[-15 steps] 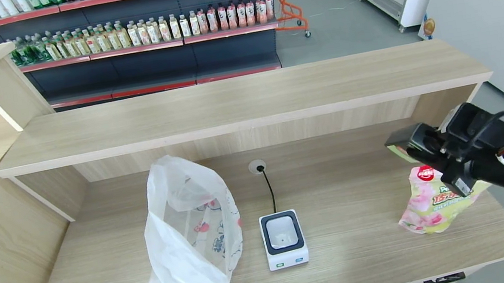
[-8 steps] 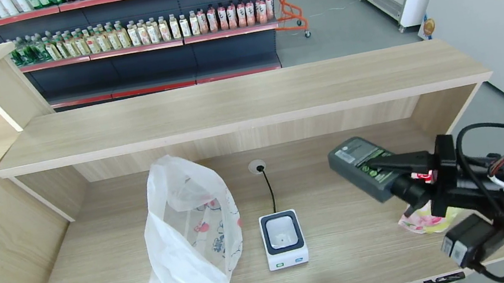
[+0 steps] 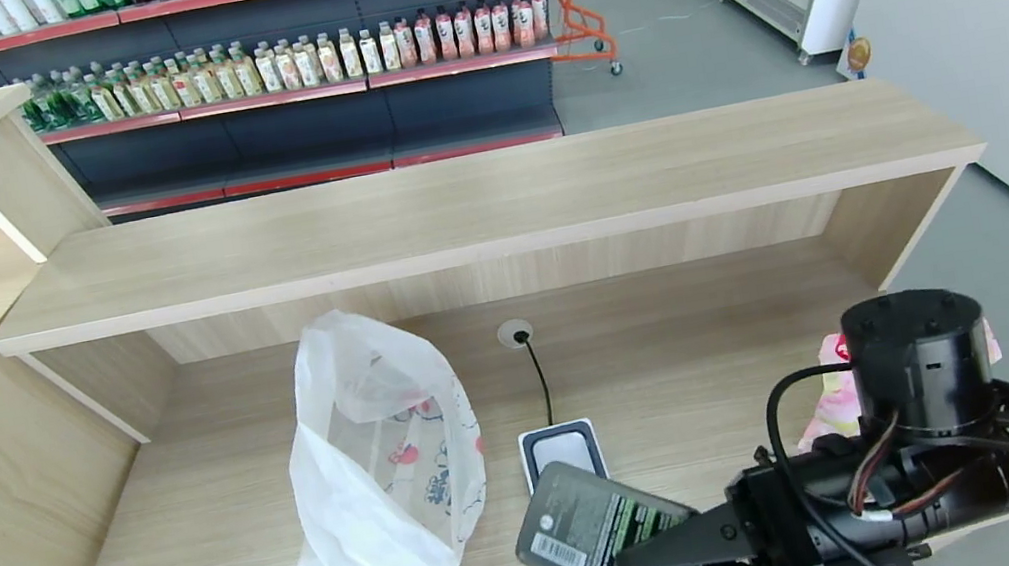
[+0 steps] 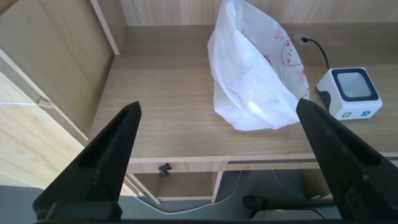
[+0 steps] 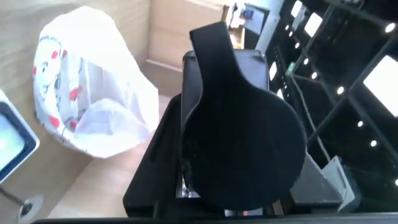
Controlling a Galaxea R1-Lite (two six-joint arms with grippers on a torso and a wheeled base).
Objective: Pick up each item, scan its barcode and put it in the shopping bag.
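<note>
My right gripper (image 3: 678, 544) is shut on a dark grey pack (image 3: 595, 537) with green print and a white barcode label, held tilted just above the near edge of the white scanner (image 3: 563, 448). The pack (image 5: 186, 155) is clamped between the black fingers (image 5: 242, 124) in the right wrist view, with the bag (image 5: 93, 106) beyond. The white shopping bag (image 3: 380, 455) stands open left of the scanner. A pink and yellow pouch (image 3: 837, 397) lies at the counter's right, mostly hidden behind the arm. My left gripper (image 4: 217, 155) is open, off the counter's near left edge, facing the bag (image 4: 255, 68) and scanner (image 4: 349, 92).
The wooden counter (image 3: 700, 363) has a raised shelf (image 3: 471, 197) along its back and a side wall on the left. The scanner's black cable (image 3: 538, 379) runs back to a grommet. Store shelves and freezers stand beyond.
My right arm has carried the dark pack from the counter's far right, swinging it left and toward the near edge, down over the scanner. The pouch has stayed where it lay.
</note>
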